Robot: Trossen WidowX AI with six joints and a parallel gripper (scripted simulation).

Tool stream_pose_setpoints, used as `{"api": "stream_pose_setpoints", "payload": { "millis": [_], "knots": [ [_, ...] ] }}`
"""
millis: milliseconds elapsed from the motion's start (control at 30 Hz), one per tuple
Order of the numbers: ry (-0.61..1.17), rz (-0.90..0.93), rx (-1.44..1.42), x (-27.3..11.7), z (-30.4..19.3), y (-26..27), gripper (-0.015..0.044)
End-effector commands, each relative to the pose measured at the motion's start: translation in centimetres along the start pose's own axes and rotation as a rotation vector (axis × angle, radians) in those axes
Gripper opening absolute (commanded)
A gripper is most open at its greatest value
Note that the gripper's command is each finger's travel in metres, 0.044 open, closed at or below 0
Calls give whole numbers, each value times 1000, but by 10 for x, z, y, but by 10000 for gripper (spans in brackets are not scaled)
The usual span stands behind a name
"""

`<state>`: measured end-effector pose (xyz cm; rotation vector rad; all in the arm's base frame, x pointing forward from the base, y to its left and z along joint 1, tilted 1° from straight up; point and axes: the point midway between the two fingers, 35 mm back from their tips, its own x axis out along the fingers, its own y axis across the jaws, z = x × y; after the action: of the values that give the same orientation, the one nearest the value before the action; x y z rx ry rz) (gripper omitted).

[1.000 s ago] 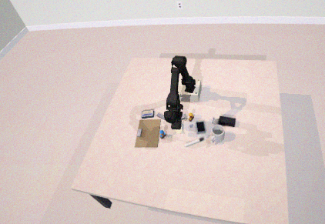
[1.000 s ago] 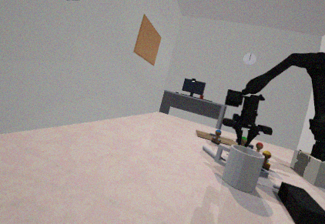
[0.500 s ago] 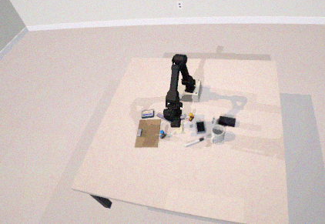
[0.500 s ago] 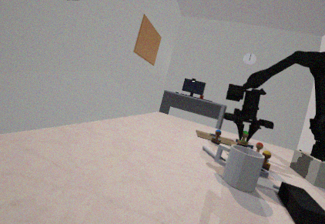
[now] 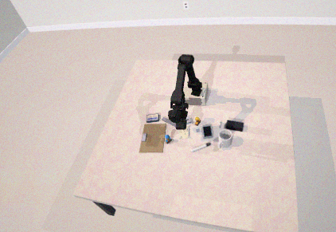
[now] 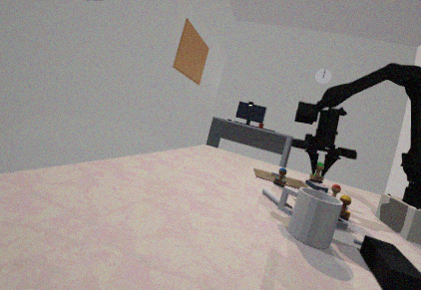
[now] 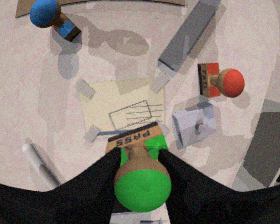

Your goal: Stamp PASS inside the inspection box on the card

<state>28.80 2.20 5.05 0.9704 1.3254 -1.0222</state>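
Across the foreground, see a broad, pink-mottled pale table (image 5: 199, 174) (image 6: 150, 227). Above it, find a black, jointed arm (image 5: 180, 82) (image 6: 415, 118), bent downward. On the tabletop, note a brown, flat rectangular board (image 5: 152, 143) (image 6: 264, 174), a light grey, faceted mug (image 5: 225, 138) (image 6: 314, 219), and beside the mug a black, oblong block (image 5: 234, 125) (image 6: 391, 262). Near the mug, see a pale, rectangular case with a dark centre (image 5: 207, 131).

Under the wrist camera, find a cream, rectangular card (image 7: 100, 107) with pale tabs at its corners, bearing a thin black outlined box (image 7: 131, 115) and wavy dark lines across the box's right part. Near the card, see a blue-knobbed wooden stamp (image 5: 167, 139) (image 6: 281, 177) (image 7: 47, 12) and a red-knobbed wooden stamp marked FAIL (image 7: 232, 82) (image 6: 336, 189).

In the black gripper (image 6: 321, 174) (image 7: 139, 155), pinched between both fingers: the green-knobbed wooden PASS stamp (image 6: 319, 167) (image 7: 142, 187), knob upward, covering the card's lower edge in the wrist view. Cannot tell its exact height above the card.
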Motion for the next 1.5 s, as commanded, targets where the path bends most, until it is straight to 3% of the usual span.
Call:
{"api": "stream_pose_setpoints", "payload": {
  "millis": [0, 767, 1467],
  "knots": [
    [2, 7, 2, -5, -2, 3, 0],
    [8, 14, 2, -12, -78, 90, 0],
    [8, 14, 2, 15, -81, 96, 0]
  ]
}}
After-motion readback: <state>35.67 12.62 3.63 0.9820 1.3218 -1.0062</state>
